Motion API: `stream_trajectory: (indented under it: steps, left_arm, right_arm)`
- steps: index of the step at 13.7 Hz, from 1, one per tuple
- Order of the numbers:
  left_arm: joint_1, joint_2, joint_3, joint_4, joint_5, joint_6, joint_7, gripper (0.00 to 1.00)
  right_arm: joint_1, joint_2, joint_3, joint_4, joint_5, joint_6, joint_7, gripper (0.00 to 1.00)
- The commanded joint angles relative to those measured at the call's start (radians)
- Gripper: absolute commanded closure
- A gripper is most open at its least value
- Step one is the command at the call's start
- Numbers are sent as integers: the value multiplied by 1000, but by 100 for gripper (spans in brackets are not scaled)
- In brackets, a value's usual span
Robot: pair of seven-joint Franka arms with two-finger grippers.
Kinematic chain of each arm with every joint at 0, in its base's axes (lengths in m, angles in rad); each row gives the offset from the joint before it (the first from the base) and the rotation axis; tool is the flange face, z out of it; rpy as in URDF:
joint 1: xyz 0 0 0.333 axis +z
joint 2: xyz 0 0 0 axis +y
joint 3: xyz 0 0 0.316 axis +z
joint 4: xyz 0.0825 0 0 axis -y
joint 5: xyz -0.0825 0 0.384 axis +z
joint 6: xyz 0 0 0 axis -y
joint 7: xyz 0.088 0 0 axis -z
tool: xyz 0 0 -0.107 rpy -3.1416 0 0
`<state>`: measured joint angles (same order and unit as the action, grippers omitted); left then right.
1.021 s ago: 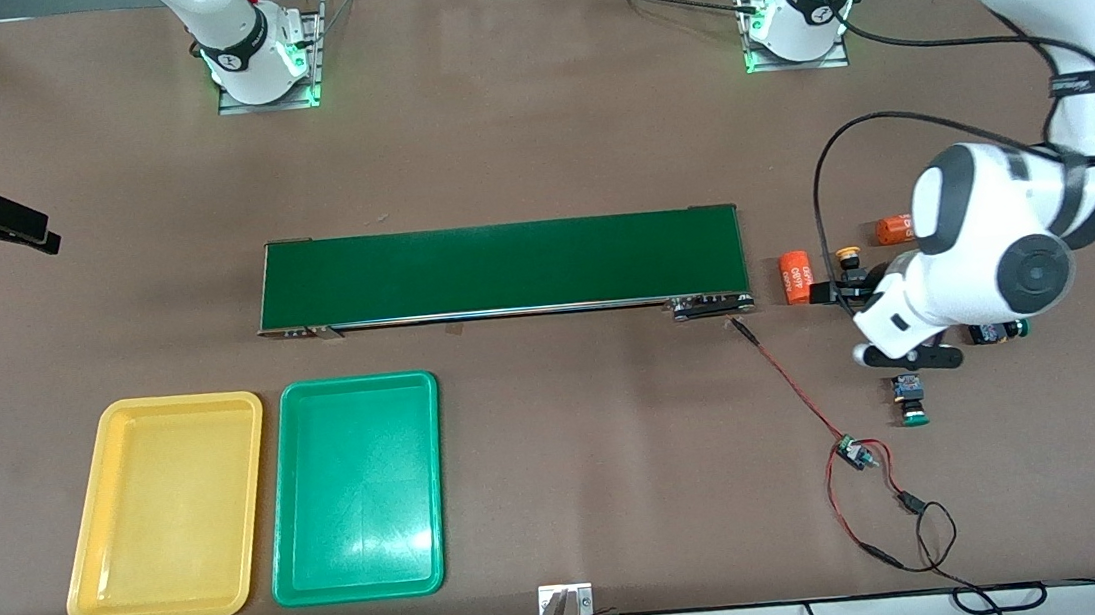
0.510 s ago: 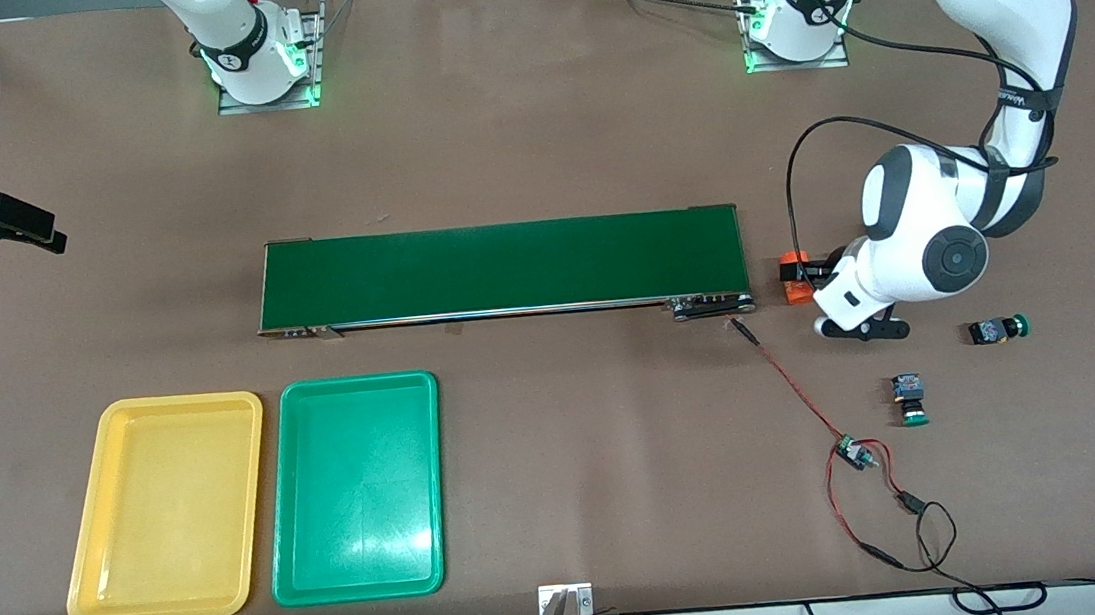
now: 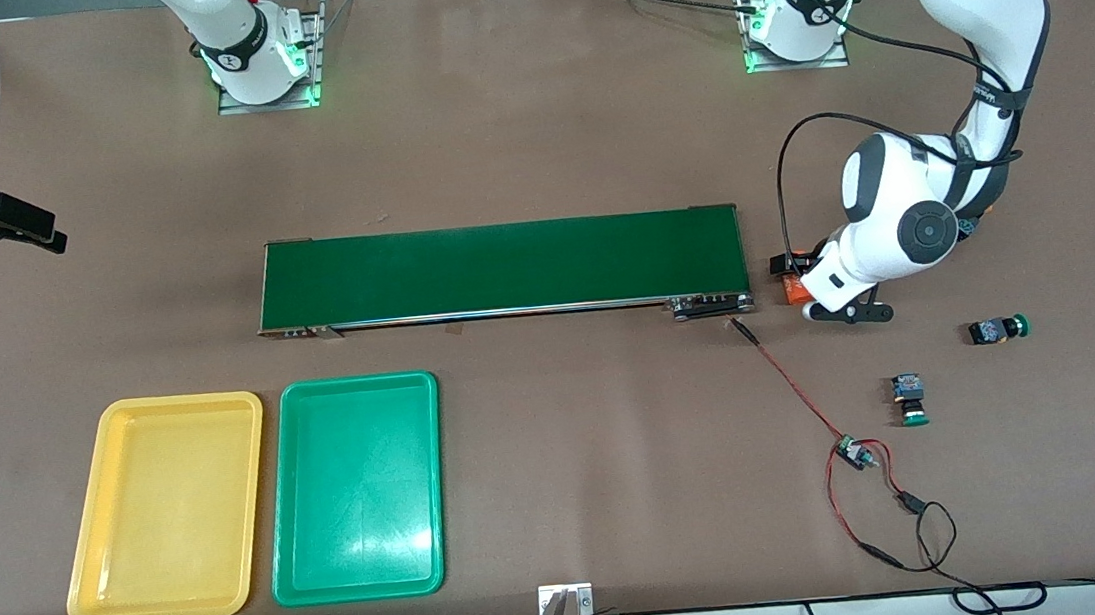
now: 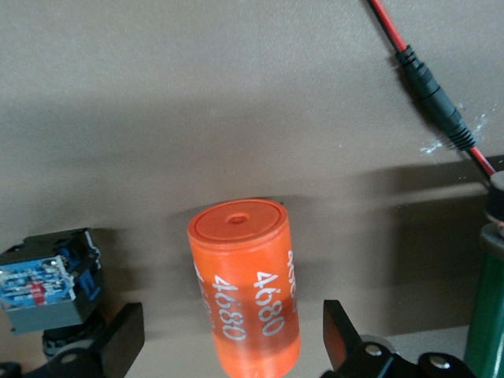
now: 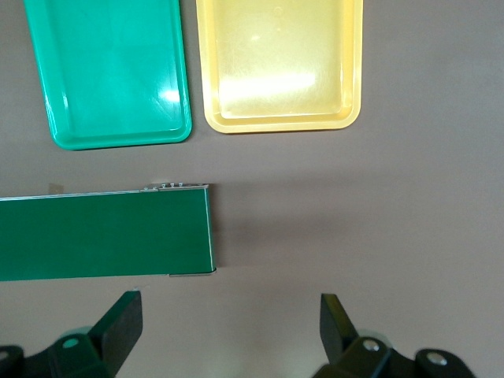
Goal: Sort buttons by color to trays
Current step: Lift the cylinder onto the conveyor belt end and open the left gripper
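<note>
Two green-capped buttons lie on the table toward the left arm's end, nearer the front camera than the left arm. My left gripper hangs low by the conveyor's end, open, its fingers on either side of an orange cylinder without touching it. Beside the cylinder lies another button, black body up and cap hidden. The yellow tray and green tray lie side by side. My right gripper waits open, high over the right arm's end.
The long dark-green conveyor belt crosses the middle of the table. A red and black cable with a small board runs from the conveyor's end toward the front edge, close to the green-capped buttons.
The left arm has swung toward the conveyor's end and lowered over the orange cylinder, covering the yellow-capped button and second cylinder seen earlier. The right gripper barely moved.
</note>
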<state>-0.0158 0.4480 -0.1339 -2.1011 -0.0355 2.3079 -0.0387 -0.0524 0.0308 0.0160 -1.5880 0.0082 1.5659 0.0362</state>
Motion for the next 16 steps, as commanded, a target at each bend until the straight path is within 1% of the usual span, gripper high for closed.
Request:
stream_trajectory:
  steps: [1, 3, 4, 6, 7, 8, 9, 12, 14, 15, 16]
  left_arm:
    - [2, -17, -1, -27, -9, 15, 0, 1]
    - [2, -11, -1, -42, -9, 31, 3, 12]
    - [-3, -12, -1, -43, -9, 30, 3, 36]
    - [-4, -12, -1, -40, -9, 30, 3, 58]
    - [-4, -21, -1, -40, -9, 24, -6, 79]
    - [-6, -37, -3, -37, -9, 18, -10, 93]
    - [-6, -49, -3, -33, -9, 2, -9, 100]
    - [-6, -115, -3, -30, -9, -43, 3, 100]
    - [-9, -172, -44, -22, 2, -85, 6, 100]
    - [-6, -199, -53, -23, 5, -103, 35, 100]
    - [-7, -222, -70, -26, 3, -114, 125, 100]
  right_arm:
    - [0, -3, 1, 11, 16, -4, 8, 0]
    - [-1, -3, 1, 11, 16, -4, 8, 0]
    - [-1, -3, 1, 11, 16, -4, 8, 0]
    - [-1, -3, 1, 11, 16, -4, 8, 0]
    - [-1, -3, 1, 11, 16, -6, 8, 0]
    - [-1, -3, 1, 11, 16, -4, 8, 0]
    - [-3, -3, 1, 11, 16, -4, 8, 0]
    - [-9, 1, -4, 11, 18, -3, 2, 0]
    - [-9, 1, -5, 11, 18, -3, 1, 0]
    - [-7, 1, -5, 11, 18, -3, 1, 0]
    - [-7, 1, -5, 11, 18, -3, 1, 0]
